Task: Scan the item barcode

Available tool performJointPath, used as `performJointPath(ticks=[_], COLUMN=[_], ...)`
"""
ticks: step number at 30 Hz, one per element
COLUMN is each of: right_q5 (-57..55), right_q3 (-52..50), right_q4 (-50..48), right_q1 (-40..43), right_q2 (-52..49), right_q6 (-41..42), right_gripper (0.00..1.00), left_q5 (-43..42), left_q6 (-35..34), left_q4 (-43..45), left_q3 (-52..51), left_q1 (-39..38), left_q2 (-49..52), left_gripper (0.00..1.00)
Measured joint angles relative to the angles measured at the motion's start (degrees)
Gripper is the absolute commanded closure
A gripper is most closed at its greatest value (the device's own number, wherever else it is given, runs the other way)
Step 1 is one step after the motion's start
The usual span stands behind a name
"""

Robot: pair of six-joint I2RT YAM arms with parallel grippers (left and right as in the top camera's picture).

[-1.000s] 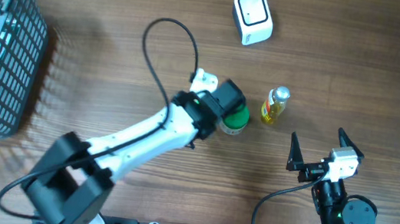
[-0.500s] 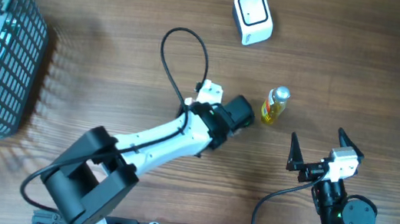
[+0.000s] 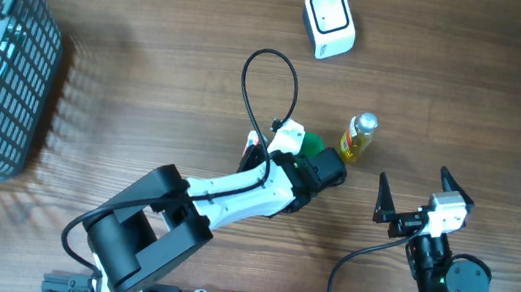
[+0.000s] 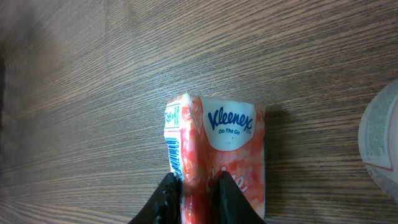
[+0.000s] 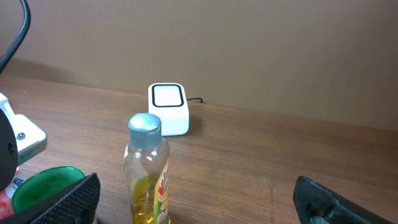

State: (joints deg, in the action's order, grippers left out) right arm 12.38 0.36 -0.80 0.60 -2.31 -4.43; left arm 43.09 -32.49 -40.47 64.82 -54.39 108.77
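1. Wood worktop.
2. Grey basket sits in the far left corner, with packets inside.
3. Left arm reaches from the near edge towards mid-worktop.
4. Right tool is near the near right edge, jaws wide apart, nothing in them, aimed at the bottle.
5. Left tool is mid-worktop, jaws close together, letting go of the near end of the pack.
6. White scanner is at the far edge, right of centre.
7. Pack is pink tissues lying under the left tool, logo up, barcode on its left side. It is partly hidden in the overhead view.
8. Bottle is yellow with a silver cap, upright, just right of the left tool.
9. Green lid lies between the left tool and the bottle.
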Motion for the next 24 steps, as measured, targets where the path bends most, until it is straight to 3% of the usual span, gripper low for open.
performJointPath(ticks=[13, 23, 24], right_q5=[0.0, 0.0, 0.0], right_q3=[0.0, -0.02, 0.0], right_q4=[0.0, 0.02, 0.0], right_q1=[0.0, 0.0, 0.0], right_q2=[0.0, 0.0, 0.0], right_q6=[0.0, 0.0, 0.02], right_gripper=[0.0, 0.0, 0.0], left_q5=[-0.22, -10.08, -13.99], left_q6=[0.0, 0.0, 0.02], left_q4=[0.13, 1.88, 1.42], left_q3=[-0.02, 0.0, 0.04], left_q1=[0.0, 0.68, 2.78], left_q2=[-2.05, -3.65, -4.92], left_gripper=[0.83, 0.88, 0.88])
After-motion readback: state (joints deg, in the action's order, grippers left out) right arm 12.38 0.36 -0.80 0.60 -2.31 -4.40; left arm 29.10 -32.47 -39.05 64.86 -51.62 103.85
